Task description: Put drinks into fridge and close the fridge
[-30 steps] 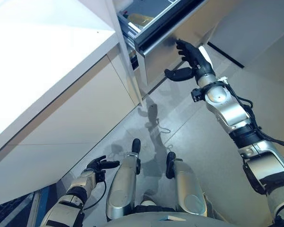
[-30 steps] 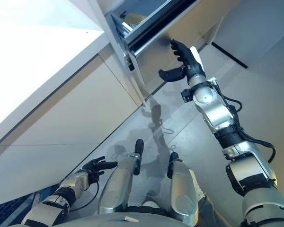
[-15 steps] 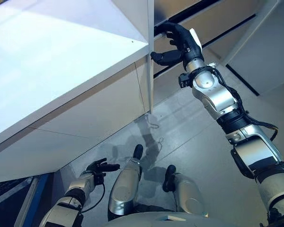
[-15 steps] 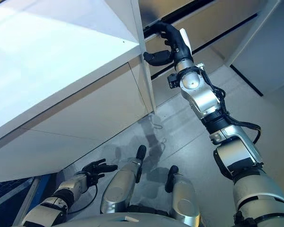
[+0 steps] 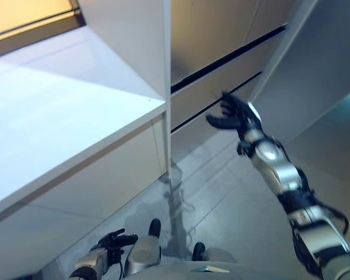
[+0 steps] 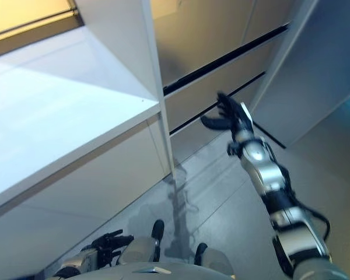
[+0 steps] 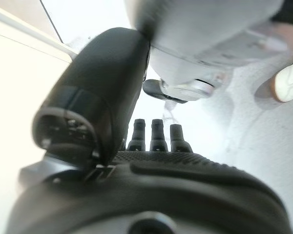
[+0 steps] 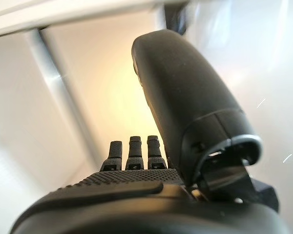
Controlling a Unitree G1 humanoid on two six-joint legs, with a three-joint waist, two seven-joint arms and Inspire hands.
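The fridge's silver-grey drawer fronts (image 5: 213, 87) stand shut, with thin dark gaps between them. My right hand (image 5: 235, 114) is open, fingers spread, and is held in the air just in front of the lower drawer front, apart from it. In the right wrist view its thumb (image 8: 185, 107) and straight fingers (image 8: 136, 148) point at the pale front. My left hand (image 5: 112, 240) hangs low at my left side, relaxed and open, and holds nothing; it also shows in the left wrist view (image 7: 151, 161).
A white counter (image 5: 58, 122) with a white upright panel (image 5: 134, 41) stands left of the fridge. A tall grey panel (image 5: 315, 76) stands to the right. Grey floor (image 5: 221, 204) lies below. A person's white shoe (image 7: 290, 83) shows in the left wrist view.
The drawer that stood open a second ago is now shut. My right hand pushed against its front and has come away from it. The camera has also shifted.
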